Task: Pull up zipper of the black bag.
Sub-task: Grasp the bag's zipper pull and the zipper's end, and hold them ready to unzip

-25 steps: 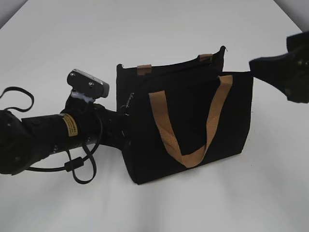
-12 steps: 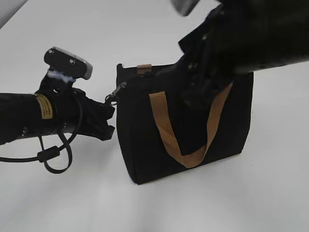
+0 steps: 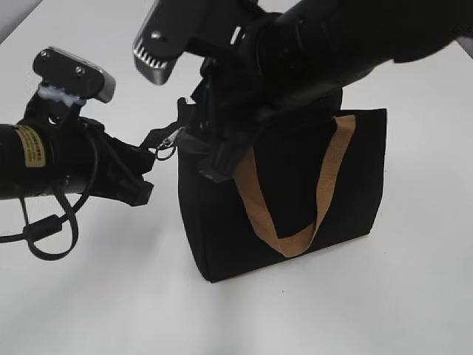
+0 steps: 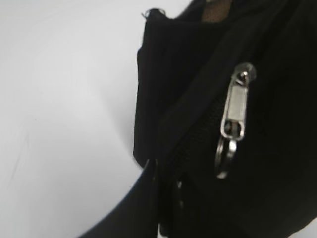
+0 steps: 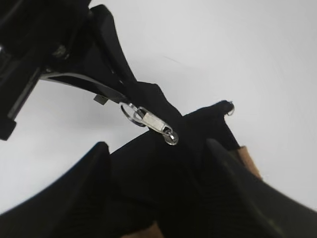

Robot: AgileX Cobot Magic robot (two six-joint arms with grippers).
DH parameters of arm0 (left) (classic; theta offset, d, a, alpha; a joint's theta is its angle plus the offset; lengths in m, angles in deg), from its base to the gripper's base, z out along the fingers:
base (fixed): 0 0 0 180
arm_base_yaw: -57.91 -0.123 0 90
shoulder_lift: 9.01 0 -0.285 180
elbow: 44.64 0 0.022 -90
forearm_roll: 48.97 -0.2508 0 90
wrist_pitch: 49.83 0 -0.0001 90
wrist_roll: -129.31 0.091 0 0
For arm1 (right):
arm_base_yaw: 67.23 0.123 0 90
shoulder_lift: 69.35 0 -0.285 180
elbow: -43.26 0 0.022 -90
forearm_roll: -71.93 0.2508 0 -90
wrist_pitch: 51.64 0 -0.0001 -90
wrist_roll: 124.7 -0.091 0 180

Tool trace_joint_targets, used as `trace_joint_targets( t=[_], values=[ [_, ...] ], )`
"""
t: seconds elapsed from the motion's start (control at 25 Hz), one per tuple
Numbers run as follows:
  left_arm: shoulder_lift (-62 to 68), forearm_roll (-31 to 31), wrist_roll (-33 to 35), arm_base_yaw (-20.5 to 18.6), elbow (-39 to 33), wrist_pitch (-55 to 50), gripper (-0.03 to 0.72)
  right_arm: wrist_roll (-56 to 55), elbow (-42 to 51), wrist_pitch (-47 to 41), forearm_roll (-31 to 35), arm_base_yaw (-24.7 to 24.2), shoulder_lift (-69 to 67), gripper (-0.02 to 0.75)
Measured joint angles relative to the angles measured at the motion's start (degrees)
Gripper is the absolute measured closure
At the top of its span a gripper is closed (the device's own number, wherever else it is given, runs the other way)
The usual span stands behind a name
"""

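The black bag [image 3: 295,214] lies flat on the white table, a tan handle [image 3: 325,177] running down its front. Its silver zipper [image 3: 171,140] sits at the bag's top left end, its ring pull dangling free [image 4: 225,156]. My left gripper [image 3: 148,153] is shut on the black fabric tab [image 5: 148,94] at that end, just left of the zipper [image 5: 154,121]. My right gripper [image 5: 157,145] is open, its fingers [image 5: 94,178] spread either side of the bag's top, close behind the zipper [image 4: 235,111]. The right arm [image 3: 318,52] hides the bag's top edge.
The white table [image 3: 111,296] surrounds the bag. The left arm's cable [image 3: 44,237] loops down near the table at the left. The right wrist camera housing [image 3: 159,44] hangs above the bag's left end.
The right arm has swung in from the right to over the bag's left end. The left gripper has drawn back leftward and up with the tab, and the zipper end has followed.
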Motion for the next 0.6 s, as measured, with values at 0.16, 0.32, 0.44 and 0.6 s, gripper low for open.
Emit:
trace_joint_targets(
  t=[0.16,0.32,0.44,0.6],
  values=[
    [-1.29,0.00,0.00,0.00,0.00,-0.56,0.687,1.31,-0.68,-0.06,-0.12,0.22,-3.38,0.307],
    [-2.92,-0.05,0.00,0.00,0.00,-0.64,0.687,1.36,-0.80,0.21,-0.06,0.29,-5.81,0.313],
    [-3.69,-0.05,0.00,0.00,0.00,-0.64,0.687,1.36,-0.86,0.98,0.28,0.29,-6.61,0.332],
    [-4.98,-0.05,0.00,0.00,0.00,-0.58,0.687,1.11,-0.96,0.86,0.44,0.10,-6.61,0.353]
  ],
)
